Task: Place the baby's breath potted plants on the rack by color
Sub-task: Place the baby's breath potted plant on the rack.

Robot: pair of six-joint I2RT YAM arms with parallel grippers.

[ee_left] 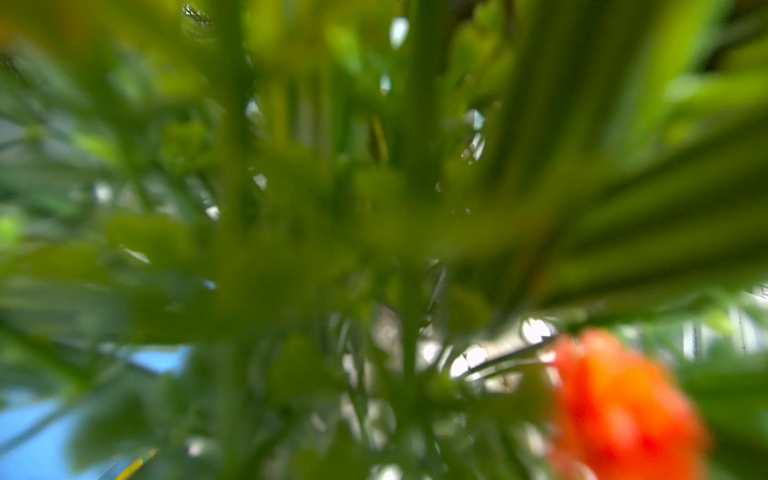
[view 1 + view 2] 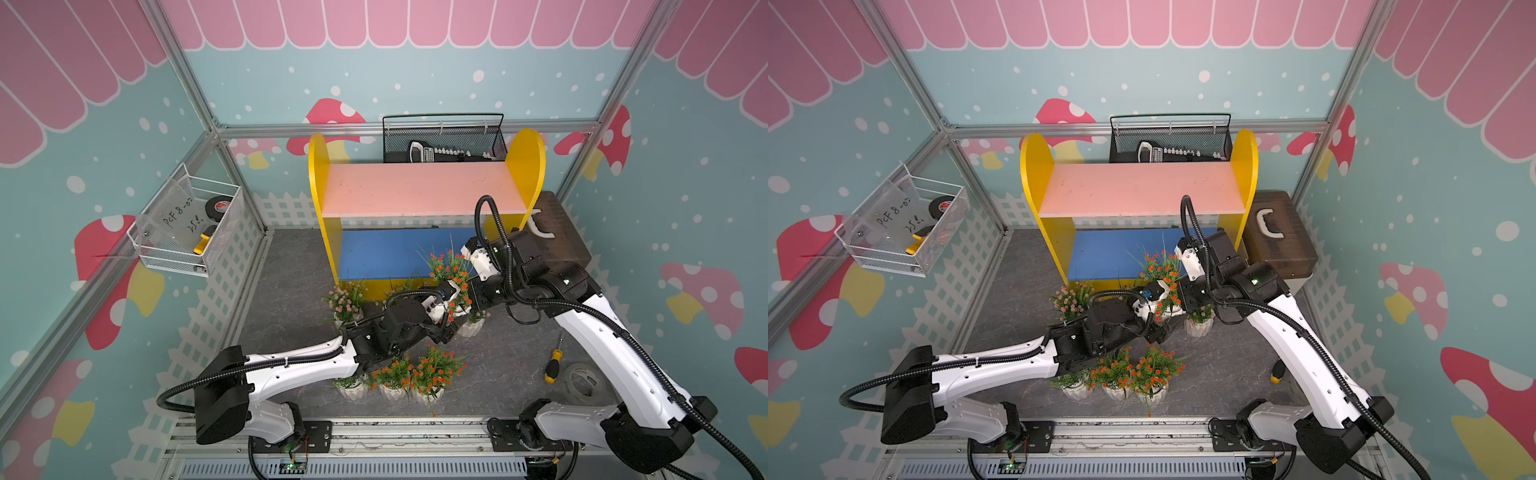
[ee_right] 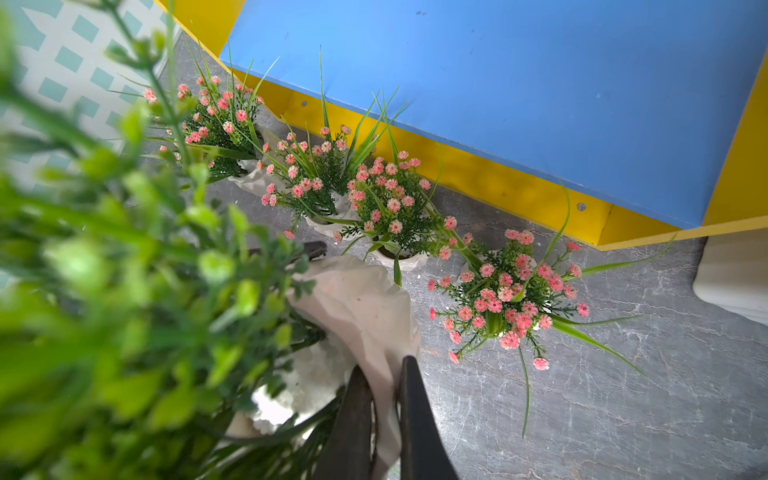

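My right gripper (image 3: 384,370) is shut on the rim of a white pot (image 3: 357,299). That potted plant, with orange-red flowers (image 2: 446,264), hangs before the rack's blue lower board (image 2: 386,253). My left gripper (image 2: 451,293) is buried in the same foliage, its jaws hidden; the left wrist view shows only blurred green and one orange flower (image 1: 623,407). Several pink plants (image 3: 390,199) stand on the floor along the rack's front edge. Two orange plants (image 2: 434,370) and a third pot (image 2: 351,386) stand near the front. The pink upper board (image 2: 419,189) is bare.
A black wire basket (image 2: 444,139) stands behind the rack. A white wire basket (image 2: 191,224) hangs on the left wall. A brown case (image 2: 565,237) sits right of the rack. A screwdriver (image 2: 553,365) and a tape roll (image 2: 582,382) lie under the right arm.
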